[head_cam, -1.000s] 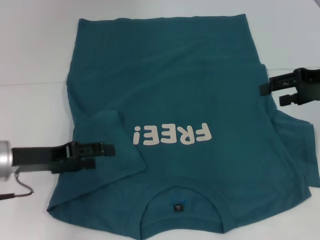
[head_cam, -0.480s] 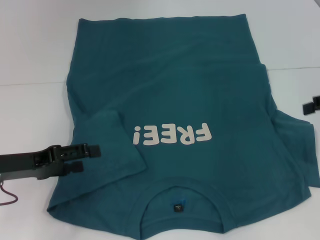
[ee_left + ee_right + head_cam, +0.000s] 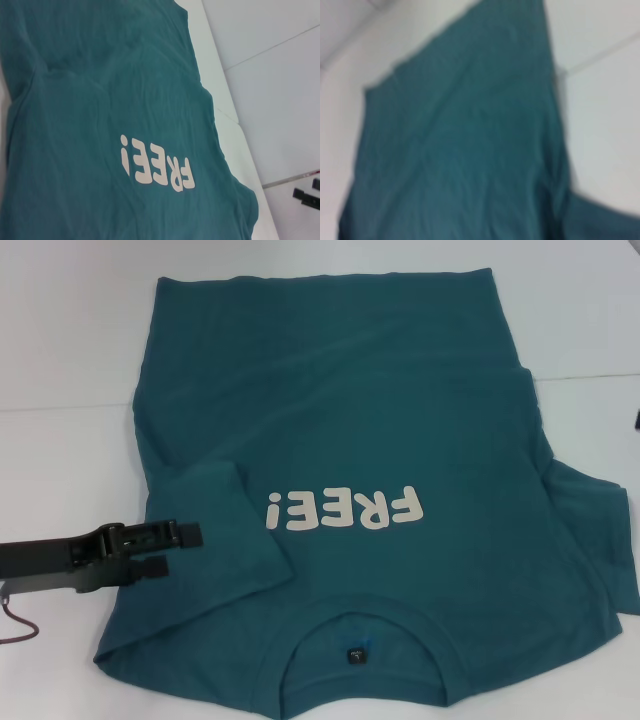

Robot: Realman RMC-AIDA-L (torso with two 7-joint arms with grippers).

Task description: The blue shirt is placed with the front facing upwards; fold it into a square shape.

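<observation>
Shirt point(image 3: 340, 440) flat — left gripper point(image 3: 185, 545) over its left edge.

Bare white worktop point(image 3: 70, 350) all around the blue shirt point(image 3: 340, 420), so 12 and 9 o'clock are wide open for a pass. Only blockers are the right end effector, just off the shirt's right side, and the left end effector point(image 3: 180, 548), sitting over the folded-in sleeve at about 8 o'clock, fingers apart.
</observation>
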